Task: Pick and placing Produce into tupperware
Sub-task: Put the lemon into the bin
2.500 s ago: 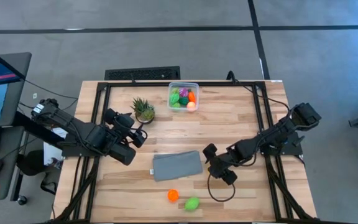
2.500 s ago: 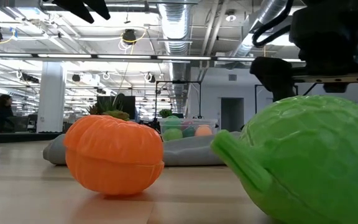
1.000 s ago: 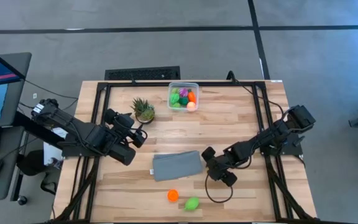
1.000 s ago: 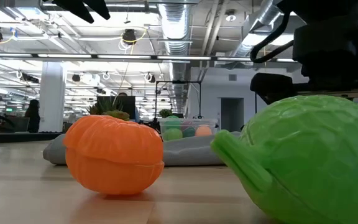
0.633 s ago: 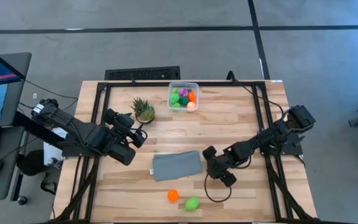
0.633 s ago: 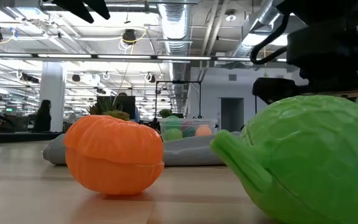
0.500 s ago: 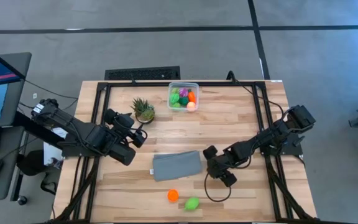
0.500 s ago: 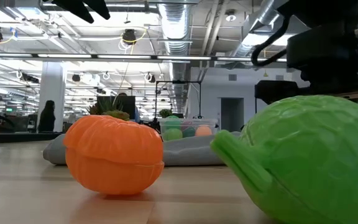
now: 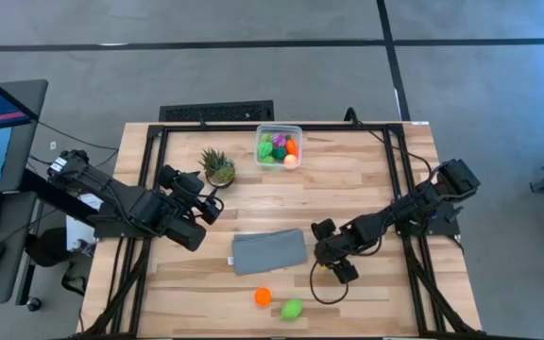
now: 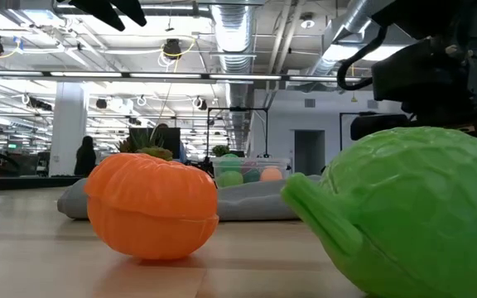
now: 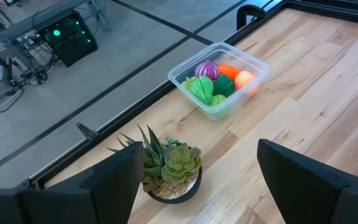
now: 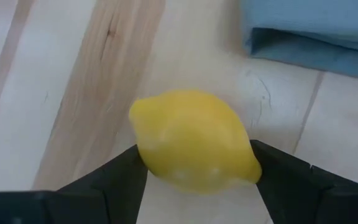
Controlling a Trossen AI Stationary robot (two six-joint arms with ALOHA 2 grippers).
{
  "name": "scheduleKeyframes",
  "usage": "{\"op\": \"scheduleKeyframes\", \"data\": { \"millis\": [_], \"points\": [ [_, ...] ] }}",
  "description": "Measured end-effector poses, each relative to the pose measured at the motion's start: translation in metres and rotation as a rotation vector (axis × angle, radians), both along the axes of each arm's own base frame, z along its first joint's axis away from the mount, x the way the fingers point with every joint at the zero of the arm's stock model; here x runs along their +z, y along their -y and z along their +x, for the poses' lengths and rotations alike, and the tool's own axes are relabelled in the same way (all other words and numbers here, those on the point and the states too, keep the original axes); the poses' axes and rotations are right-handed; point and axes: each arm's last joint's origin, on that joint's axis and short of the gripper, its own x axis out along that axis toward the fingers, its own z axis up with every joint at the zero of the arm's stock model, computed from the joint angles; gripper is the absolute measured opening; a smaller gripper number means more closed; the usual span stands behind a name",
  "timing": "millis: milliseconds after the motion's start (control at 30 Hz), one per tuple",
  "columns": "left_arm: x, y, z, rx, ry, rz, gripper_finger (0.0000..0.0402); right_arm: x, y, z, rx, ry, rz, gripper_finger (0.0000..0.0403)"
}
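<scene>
A yellow lemon [image 12: 194, 140] of the produce lies on the wood next to the grey cloth [image 9: 269, 250], between the fingers of my right gripper [image 9: 332, 251], which is still part open around it. The arm hides the lemon in the high view. An orange fruit [image 9: 263, 297] and a green one [image 9: 292, 309] rest near the table's near edge. The clear tupperware [image 9: 297, 130] at the far edge holds several pieces. My left gripper [image 11: 194, 186] hangs open above the table by the potted plant [image 9: 218, 166]. My right gripper has the lemon between its two fingers [image 12: 120, 177], one at each end of the fruit [image 12: 143, 127]. The fingers come from above, pointing steeply down. The lemon lies level, and it seems to rest on the table.
The grey cloth lies flat just left of my right gripper. The potted plant stands left of the tupperware. A black cable loops on the wood by the right gripper [image 9: 333, 295]. Bare wood stretches between cloth and tupperware.
My right gripper has rolled at the wrist while staying over the same spot, and its fingers have drawn closer together around the lemon. The orange and green fruits have kept still.
</scene>
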Motion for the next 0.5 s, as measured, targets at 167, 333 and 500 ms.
{"op": "scheduleKeyframes", "data": {
  "millis": [167,333,500],
  "points": [
    [0.0,0.0,0.0,-0.003,-0.005,0.003,0.0306,0.0002,-0.0002,0.0004,-0.047,-0.004,0.016,0.0284],
    [0.0,-0.0001,-0.0002,-0.006,-0.012,0.007,0.0306,0.0002,-0.0002,0.0005,-0.076,-0.009,0.025,0.0274],
    [-0.0001,-0.0001,-0.0003,-0.009,-0.016,0.01,0.0306,0.0004,-0.0004,0.0008,-0.098,-0.013,0.035,0.0276]
  ]
}}
